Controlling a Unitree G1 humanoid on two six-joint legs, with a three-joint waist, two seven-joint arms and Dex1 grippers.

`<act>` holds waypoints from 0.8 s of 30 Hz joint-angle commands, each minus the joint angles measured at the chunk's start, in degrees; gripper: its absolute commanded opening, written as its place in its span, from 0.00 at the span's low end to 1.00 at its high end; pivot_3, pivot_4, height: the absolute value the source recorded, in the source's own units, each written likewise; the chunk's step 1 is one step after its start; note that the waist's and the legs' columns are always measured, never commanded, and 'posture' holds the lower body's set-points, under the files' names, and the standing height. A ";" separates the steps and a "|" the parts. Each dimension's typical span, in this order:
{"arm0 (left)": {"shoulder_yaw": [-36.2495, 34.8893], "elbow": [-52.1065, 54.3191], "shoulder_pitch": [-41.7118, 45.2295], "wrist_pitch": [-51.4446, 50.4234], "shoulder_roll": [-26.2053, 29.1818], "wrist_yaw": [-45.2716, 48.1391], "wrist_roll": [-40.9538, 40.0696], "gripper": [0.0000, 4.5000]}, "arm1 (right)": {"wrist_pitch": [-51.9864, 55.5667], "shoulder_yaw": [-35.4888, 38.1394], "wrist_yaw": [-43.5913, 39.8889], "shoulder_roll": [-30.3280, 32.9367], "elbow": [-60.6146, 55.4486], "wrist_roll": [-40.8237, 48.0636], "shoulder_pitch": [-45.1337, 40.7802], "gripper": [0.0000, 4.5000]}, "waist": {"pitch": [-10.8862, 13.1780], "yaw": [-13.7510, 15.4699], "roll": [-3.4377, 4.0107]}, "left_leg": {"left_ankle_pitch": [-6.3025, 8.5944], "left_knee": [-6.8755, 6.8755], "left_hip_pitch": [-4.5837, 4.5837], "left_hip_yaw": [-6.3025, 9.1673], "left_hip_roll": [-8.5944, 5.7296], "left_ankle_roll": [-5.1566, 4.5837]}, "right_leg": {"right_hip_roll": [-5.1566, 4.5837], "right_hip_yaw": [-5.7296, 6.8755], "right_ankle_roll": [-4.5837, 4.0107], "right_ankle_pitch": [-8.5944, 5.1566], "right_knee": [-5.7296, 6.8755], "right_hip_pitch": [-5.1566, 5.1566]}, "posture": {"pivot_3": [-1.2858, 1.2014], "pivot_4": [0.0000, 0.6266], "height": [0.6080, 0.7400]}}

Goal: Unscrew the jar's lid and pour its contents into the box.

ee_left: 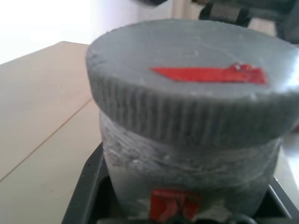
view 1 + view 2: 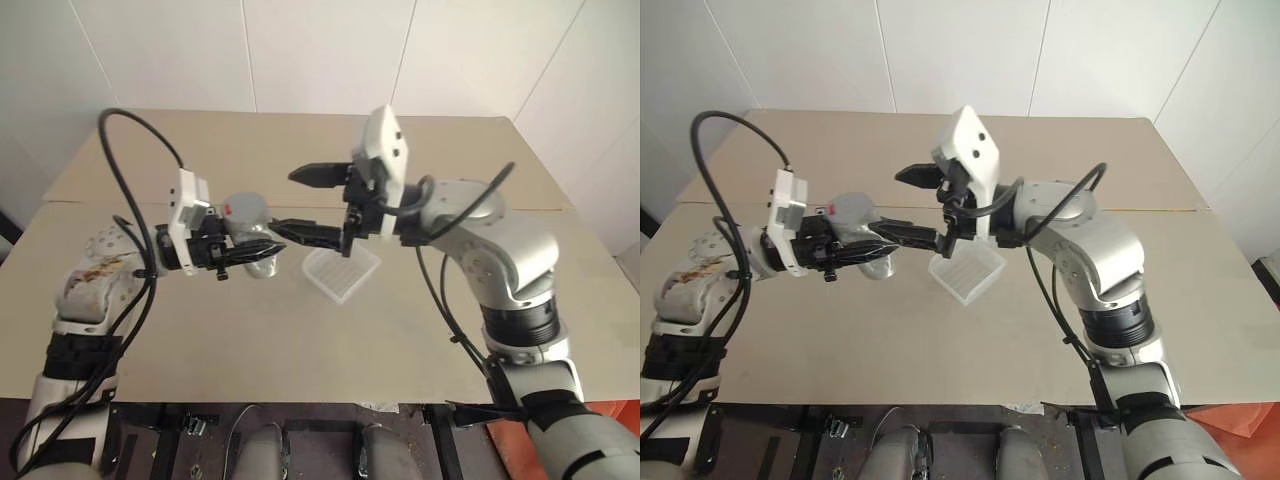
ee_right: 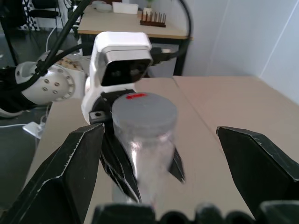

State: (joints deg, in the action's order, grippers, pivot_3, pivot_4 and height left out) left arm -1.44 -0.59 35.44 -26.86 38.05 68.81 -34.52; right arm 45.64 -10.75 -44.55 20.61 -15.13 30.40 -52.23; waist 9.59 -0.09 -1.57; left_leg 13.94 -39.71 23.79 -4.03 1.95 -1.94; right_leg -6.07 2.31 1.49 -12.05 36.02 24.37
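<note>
A robot with two arms works above a pale beige counter (image 2: 300,340). The left pincer (image 2: 262,252) is clamped on the body of the jar (image 2: 252,240), a small silvery-grey cylinder with red marks, and holds it upright in the air above the counter. In the left wrist view the jar sits between the two black fingers, with the lid (image 1: 191,88) on top of it.

The lid is a round grey cap with a ribbed edge and a red mark across its top. It looks fully seated on the jar, with no gap visible under its rim, so the unscrewing has not begun as far as can be seen.

The right pincer (image 2: 305,205) reaches in from the right, level with the jar, its fingers spread wide apart and holding nothing. In the right wrist view the lid lies between those two open fingers, but they are not touching it.

The box (image 2: 341,271), a shallow translucent white tray with a ribbed bottom, rests on the counter just to the right of the jar and below the right pincer. No contents can be made out in it, and none are visible anywhere else; anything in the jar is hidden by the lid.

Judging from this, the jar has been picked up and presented, which is an early step. Gripping and twisting off the lid, then tipping the jar over the box, are all left to do.
</note>
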 commanded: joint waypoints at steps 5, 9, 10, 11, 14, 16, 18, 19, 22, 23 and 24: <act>2.69 -2.65 4.85 1.63 -2.37 3.75 1.60 0.43 | 0.42 -0.98 3.66 -2.99 0.62 -1.86 -2.81 1.00 | 0.00 -0.50 0.00 | 0.00 0.01 0.02 -0.02 0.01 0.00 | 0.01 -0.01 0.00 0.00 0.02 0.04 | 0.52 0.24 1.00; 3.53 -3.49 5.07 2.85 -2.66 5.29 2.98 0.43 | 0.44 -0.53 4.38 -3.80 0.95 -2.00 -2.96 1.00 | 0.00 -0.74 0.00 | 0.00 0.01 0.02 0.02 0.03 0.00 | 0.03 -0.01 0.00 0.00 0.05 0.07 | 0.52 0.24 1.00; 3.53 -3.66 5.08 2.98 -2.76 5.45 3.18 0.43 | 0.46 -0.44 4.39 -3.86 0.94 -1.99 -2.99 1.00 | 0.00 -0.71 0.00 | 0.00 0.01 0.02 0.02 0.03 0.01 | 0.03 -0.01 0.00 0.00 0.05 0.07 | 0.52 0.24 1.00; 3.58 -3.81 5.13 3.13 -2.82 5.64 3.35 0.43 | 0.44 -0.42 4.27 -3.82 0.93 -1.95 -2.98 1.00 | 0.00 -0.70 0.00 | 0.00 0.01 0.02 0.03 0.03 0.00 | 0.03 -0.01 0.00 0.00 0.04 0.07 | 0.52 0.24 1.00; 3.69 -4.17 5.55 3.58 -3.15 6.00 3.79 0.43 | 0.55 -0.58 3.19 -3.50 1.28 -1.54 -2.88 0.91 | 0.00 -0.69 0.00 | 0.00 0.01 0.03 0.07 0.03 0.00 | 0.03 -0.03 0.00 0.00 0.03 0.07 | 0.52 0.24 1.00; 3.59 -4.32 5.83 3.95 -3.35 6.47 3.95 0.43 | 0.67 -0.60 2.33 -3.46 1.89 -1.16 -2.68 0.81 | 0.00 -0.65 0.00 | 0.00 0.01 0.03 0.08 0.03 0.00 | 0.03 -0.02 0.00 0.00 0.03 0.07 | 0.52 0.24 1.00; 3.52 -4.51 5.98 4.96 -3.45 7.04 4.35 0.43 | 0.69 -0.59 1.48 -3.46 2.73 -0.97 -2.61 0.66 | 0.00 -0.61 0.00 | 0.00 0.01 0.03 0.09 0.03 0.00 | 0.03 -0.02 0.00 0.00 0.03 0.07 | 0.52 0.24 1.00; 3.44 -4.57 6.05 5.31 -3.48 7.24 4.47 0.43 | 0.73 -0.52 1.05 -3.53 3.23 -0.84 -2.61 0.60 | 0.00 -0.63 0.00 | 0.00 0.01 0.03 0.08 0.02 0.00 | 0.02 -0.02 0.00 0.00 0.04 0.06 | 0.52 0.24 1.00; 3.02 -4.55 6.22 6.42 -3.64 7.78 4.84 0.43 | 0.44 -0.65 -0.55 -3.59 5.21 -0.64 -2.63 0.60 | 0.00 -0.63 0.00 | 0.00 0.01 0.03 0.09 0.02 0.00 | 0.03 -0.02 0.00 0.00 0.04 0.07 | 0.52 0.24 1.00; 2.90 -4.58 6.31 6.74 -3.68 8.04 4.85 0.43 | 0.11 -0.85 -1.26 -3.53 5.92 -0.71 -2.71 0.60 | 0.00 -0.64 0.00 | 0.00 0.01 0.03 0.09 0.03 0.00 | 0.03 -0.02 0.00 0.00 0.04 0.07 | 0.52 0.24 1.00; 2.80 -4.49 6.39 7.11 -3.64 8.39 4.77 0.43 | -0.27 -0.93 -2.06 -3.56 6.65 -0.62 -2.82 0.60 | 0.00 -0.64 0.00 | 0.00 0.01 0.03 0.09 0.03 0.00 | 0.03 -0.02 0.00 0.00 0.04 0.07 | 0.52 0.24 1.00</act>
State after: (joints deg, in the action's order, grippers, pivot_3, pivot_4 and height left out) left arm 2.79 -7.36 39.59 -22.55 34.28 75.43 -28.96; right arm 45.80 -12.16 -45.01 16.94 -9.44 28.96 -54.30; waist 9.59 -0.73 -1.57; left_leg 13.94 -39.70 23.82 -3.94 1.98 -1.94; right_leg -6.04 2.28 1.49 -12.05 36.05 24.45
